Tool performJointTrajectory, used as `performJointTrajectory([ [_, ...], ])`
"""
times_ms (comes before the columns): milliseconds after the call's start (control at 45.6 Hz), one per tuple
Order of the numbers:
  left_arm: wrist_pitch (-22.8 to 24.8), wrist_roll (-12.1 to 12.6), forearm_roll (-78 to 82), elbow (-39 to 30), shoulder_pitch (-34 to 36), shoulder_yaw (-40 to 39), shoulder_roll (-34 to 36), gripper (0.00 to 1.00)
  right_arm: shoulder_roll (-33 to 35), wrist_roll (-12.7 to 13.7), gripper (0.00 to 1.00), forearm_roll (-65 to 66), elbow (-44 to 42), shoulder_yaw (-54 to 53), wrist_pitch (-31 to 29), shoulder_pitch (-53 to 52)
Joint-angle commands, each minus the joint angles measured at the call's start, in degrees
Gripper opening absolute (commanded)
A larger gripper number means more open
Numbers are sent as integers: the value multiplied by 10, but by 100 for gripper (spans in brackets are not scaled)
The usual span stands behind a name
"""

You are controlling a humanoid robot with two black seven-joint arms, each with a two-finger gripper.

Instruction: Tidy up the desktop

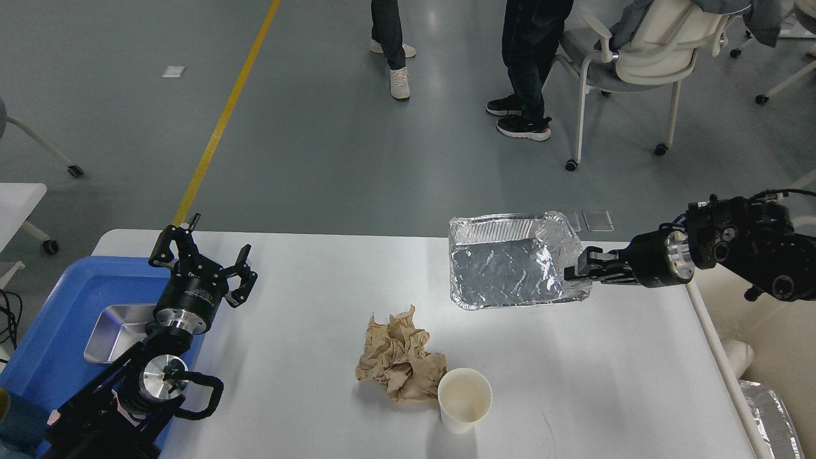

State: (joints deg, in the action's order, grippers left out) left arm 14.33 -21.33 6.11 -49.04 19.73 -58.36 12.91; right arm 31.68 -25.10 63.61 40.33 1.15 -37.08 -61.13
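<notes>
The left claw (203, 264) hangs spread wide and empty over the blue bin (60, 306), where a steel tray (118, 328) lies. On the white bench (319, 287) sit crumpled paper (398, 357) and a paper cup (464, 398), uncollected. The right claw (574, 273) pinches the foil tray (510, 261) by its rim, lifted clear, likely for binning.

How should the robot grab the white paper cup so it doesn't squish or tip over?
Probably by the side wall, just under the rim. The paper cup stands upright with its mouth open, so fingers can close gently across it. Come from the right, since the crumpled brown paper crowds its left side, and the desktop is bare on the right.
</notes>
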Motion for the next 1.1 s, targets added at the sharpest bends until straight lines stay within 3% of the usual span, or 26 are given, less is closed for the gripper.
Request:
performJointTrajectory([
  [0,-4,1,0,0,-2,0,8,97,-14,27,0,-29,3,0,-11,-14],
  [197,-6,1,1,1,-3,1,12,97,-15,85,0,-86,26,0,-19,-29],
  [417,-6,0,1,1,2,20,15,97,-19,118,0,-131,34,-1,-19,-30],
  [833,19,1,0,1,6,27,32,97,-51,121,0,-142,27,1,-16,-28],
  [899,19,13,2,-2,7,35,44,97,-51,121,0,-141,27,1,-15,-28],
  [965,14,27,5,-8,11,73,71,97,-51,121,0,-141,27,1,-14,-28],
  [1074,2,30,9,-13,39,172,124,97,-55,121,0,-141,27,1,-13,-29],
])
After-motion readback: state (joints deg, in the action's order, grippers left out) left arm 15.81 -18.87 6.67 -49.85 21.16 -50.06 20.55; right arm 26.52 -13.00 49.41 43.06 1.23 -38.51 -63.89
